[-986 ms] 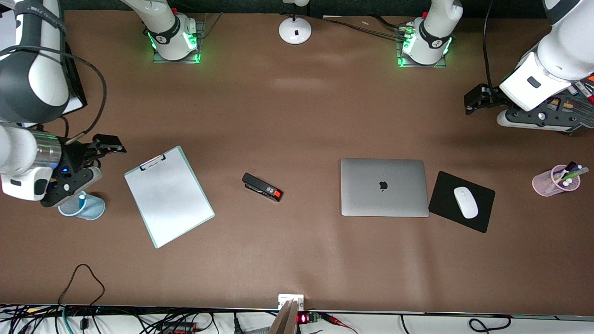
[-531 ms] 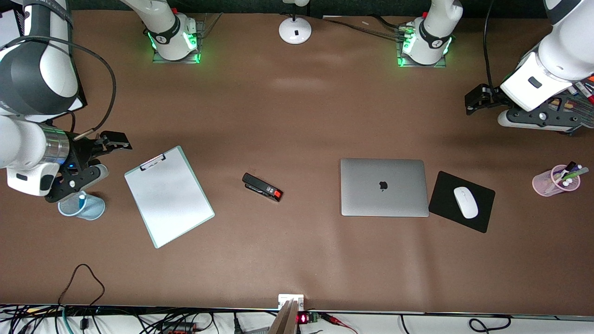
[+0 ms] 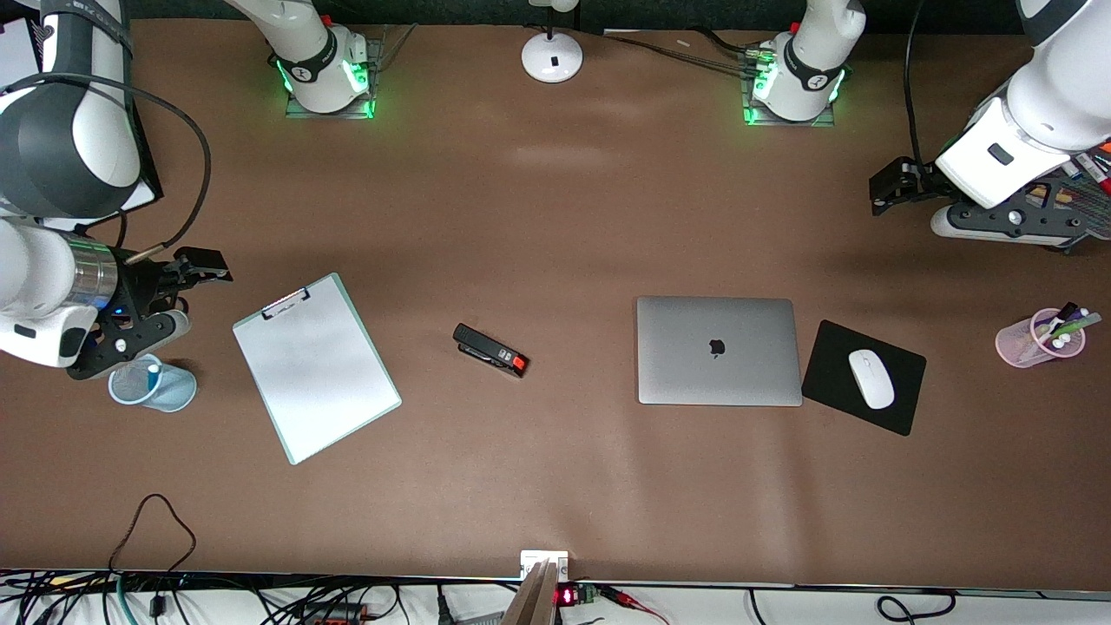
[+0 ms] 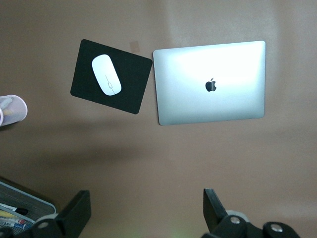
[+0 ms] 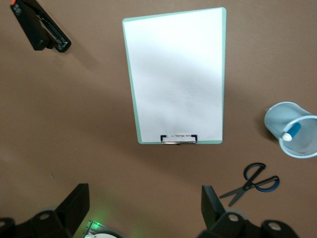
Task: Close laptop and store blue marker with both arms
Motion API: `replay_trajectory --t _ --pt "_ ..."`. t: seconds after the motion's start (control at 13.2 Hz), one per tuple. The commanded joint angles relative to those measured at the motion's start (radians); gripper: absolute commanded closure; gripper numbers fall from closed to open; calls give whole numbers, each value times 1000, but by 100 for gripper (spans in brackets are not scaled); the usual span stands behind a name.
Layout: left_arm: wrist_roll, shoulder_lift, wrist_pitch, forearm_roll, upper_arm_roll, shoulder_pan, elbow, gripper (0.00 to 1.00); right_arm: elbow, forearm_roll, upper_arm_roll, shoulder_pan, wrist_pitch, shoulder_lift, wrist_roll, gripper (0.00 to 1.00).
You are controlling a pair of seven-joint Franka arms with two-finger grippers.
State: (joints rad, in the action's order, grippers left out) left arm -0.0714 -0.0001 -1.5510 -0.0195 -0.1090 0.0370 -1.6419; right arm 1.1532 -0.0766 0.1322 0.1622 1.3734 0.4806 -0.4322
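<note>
While the laptop (image 3: 719,351) lies closed at centre-right of the tabletop (image 3: 555,486), the blue marker (image 3: 154,371) stands in the blue cup (image 3: 161,388) at left; left hand (image 3: 885,187) and right hand (image 3: 201,266) both gape wide, empty.

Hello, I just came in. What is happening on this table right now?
Nothing is being handled. The laptop lies closed beside the mousepad, and the blue marker stands in the pale blue mesh cup at the right arm's end of the table. The right gripper hangs open and empty above that cup. The left gripper is open and empty too, up at the left arm's end of the table.
</note>
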Motion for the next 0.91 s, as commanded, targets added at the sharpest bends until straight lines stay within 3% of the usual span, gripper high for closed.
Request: replay_trajectory --t 0.0,0.23,0.53,0.83 --pt "-1 17 28 -16 -3 0 39 0 -3 47 9 2 4 -16 23 0" --pt "1 17 28 -16 -3 0 39 0 -1 54 43 0 10 -83 220 0" --pt "10 17 28 -16 -3 -3 39 0 8 135 37 25 18 -106 247 0" --pt "10 17 28 -17 -3 -8 39 0 45 123 32 36 54 -140 248 0"
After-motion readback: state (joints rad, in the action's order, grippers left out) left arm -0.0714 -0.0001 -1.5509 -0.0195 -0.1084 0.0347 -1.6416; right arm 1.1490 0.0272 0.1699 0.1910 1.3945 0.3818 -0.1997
